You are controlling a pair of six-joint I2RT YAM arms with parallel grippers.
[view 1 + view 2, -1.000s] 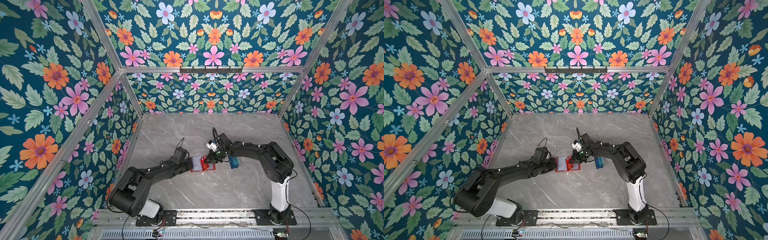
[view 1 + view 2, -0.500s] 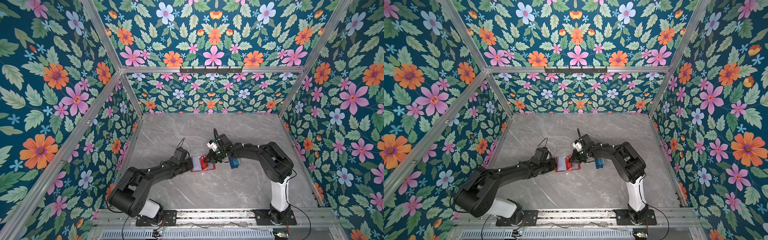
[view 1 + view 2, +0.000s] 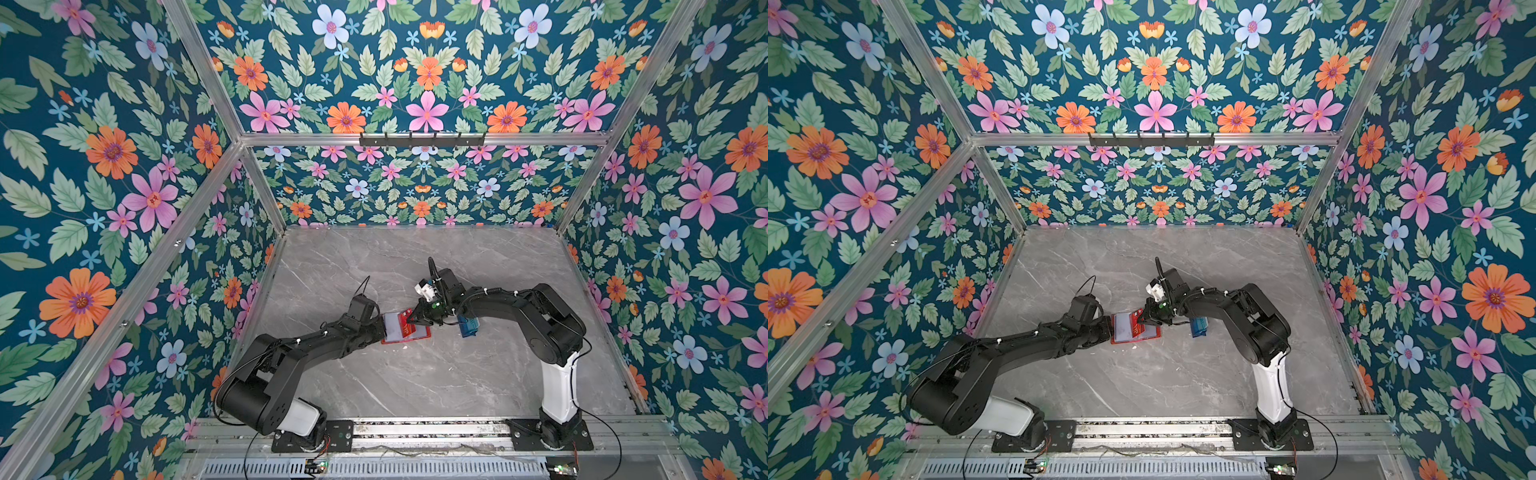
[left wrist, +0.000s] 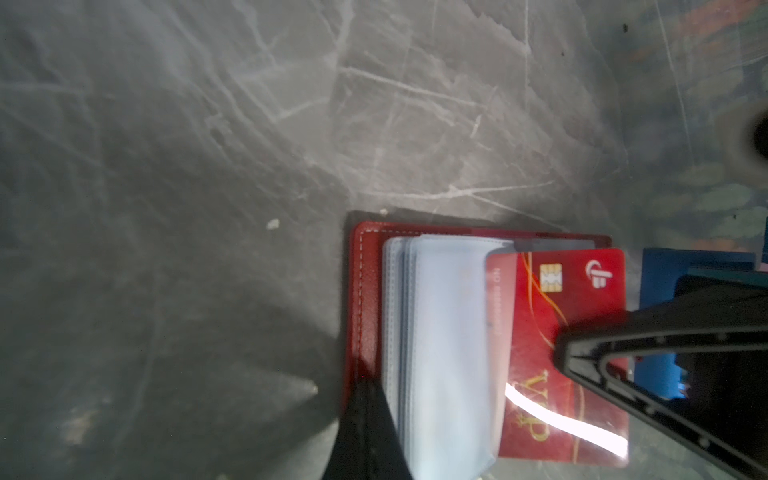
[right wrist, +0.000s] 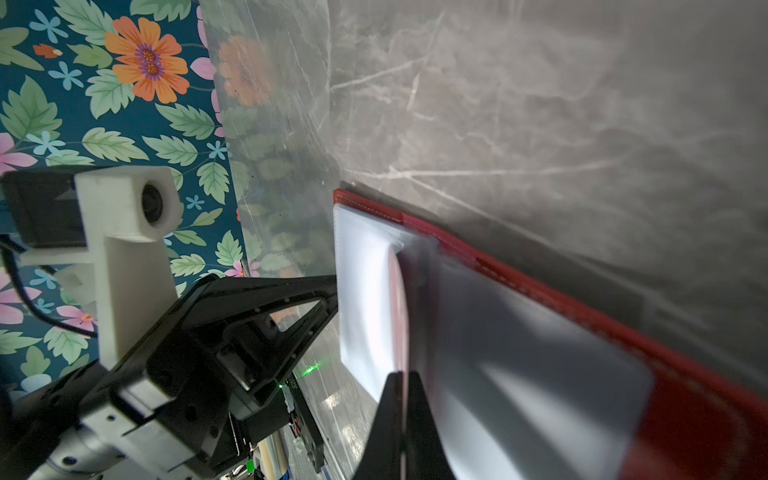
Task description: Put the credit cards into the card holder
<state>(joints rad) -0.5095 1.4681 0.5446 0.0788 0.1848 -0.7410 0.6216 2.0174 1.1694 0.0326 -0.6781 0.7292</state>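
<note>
Very little has changed in the last second: both my arms sit almost where they were, and my right wrist has only crept a shade toward the card holder (image 4: 365, 291). I take that to mean the insertion is slow, perhaps sticking, rather than done. My right gripper (image 5: 401, 378) is pressed together on the thin edge of the red VIP card (image 4: 557, 299). One long side of the card is tucked under a lifted clear sleeve (image 4: 449, 332), while the chip end and most of the face are still bare. The holder lies open on the grey marble table (image 3: 415, 382), between my two arms. My left gripper (image 4: 365, 399) is closed at the holder's near edge (whether it nips the cover or merely bears down on it I cannot tell), and that seems to be what stops the holder sliding. The small blue tray (image 3: 467, 328) stands just beside the holder, but I cannot pick out the navy card from here. One card is half-seated, so the job is well short of finished.
</note>
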